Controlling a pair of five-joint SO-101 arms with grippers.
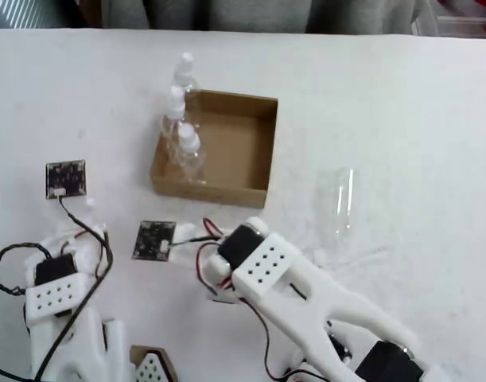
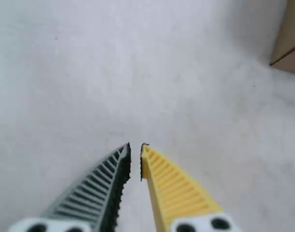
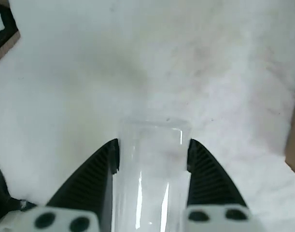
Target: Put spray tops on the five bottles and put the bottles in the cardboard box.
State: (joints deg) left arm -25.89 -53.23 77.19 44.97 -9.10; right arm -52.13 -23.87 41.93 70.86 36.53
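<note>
Your right hand (image 3: 153, 143) is clamped on a clear bottle (image 3: 152, 166), your left hand (image 2: 135, 147) is closed and empty, 3 spray-topped bottles (image 1: 187, 147) stand along the left wall of the cardboard box (image 1: 262, 143), and 1 bare bottle (image 1: 340, 199) lies on the bench (image 1: 402, 103) to its right.

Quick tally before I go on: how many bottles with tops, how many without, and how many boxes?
Topped bottles: 3
Bare bottle lying loose: 1
Bottle in right gripper, top unseen: 1
Box: 1
Total: 6
</note>
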